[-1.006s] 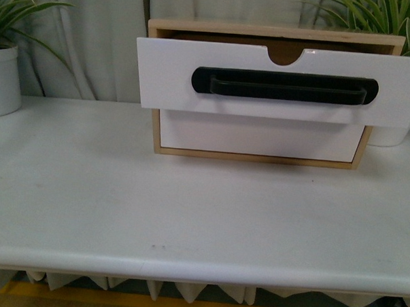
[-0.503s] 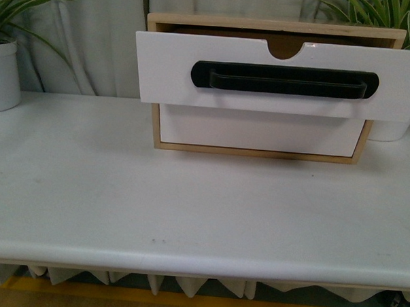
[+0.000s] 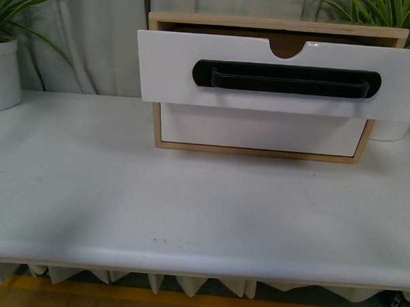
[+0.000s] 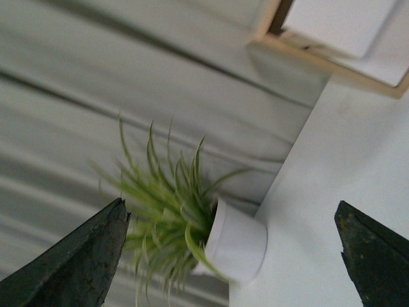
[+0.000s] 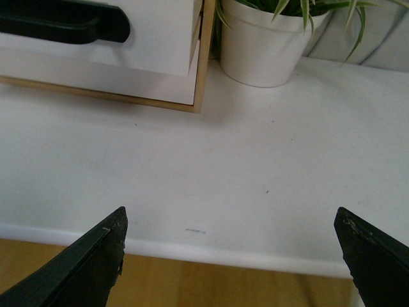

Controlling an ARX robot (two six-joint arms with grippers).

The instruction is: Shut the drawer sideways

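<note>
The drawer (image 3: 168,70) has a white front, a long black oval handle (image 3: 286,79) and a semicircular notch in its top edge. It stands pulled out of the light wood cabinet (image 3: 259,153) at the back of the white table. Neither arm shows in the front view. My left gripper (image 4: 233,252) is open and empty, off to the left of the cabinet corner (image 4: 326,61). My right gripper (image 5: 233,252) is open and empty over the table's front edge; the drawer (image 5: 160,38) and its handle end (image 5: 77,25) lie beyond it.
A plain white lower drawer (image 3: 260,132) sits shut under the open one. A potted plant (image 3: 4,70) stands at the table's back left, another pot (image 3: 393,128) behind the cabinet's right side, also in the right wrist view (image 5: 268,45). The white table (image 3: 189,207) ends in a rounded front edge.
The view has shifted slightly, so the cabinet and drawer sit a little higher in the front view than a second ago. The drawer stays pulled out.
</note>
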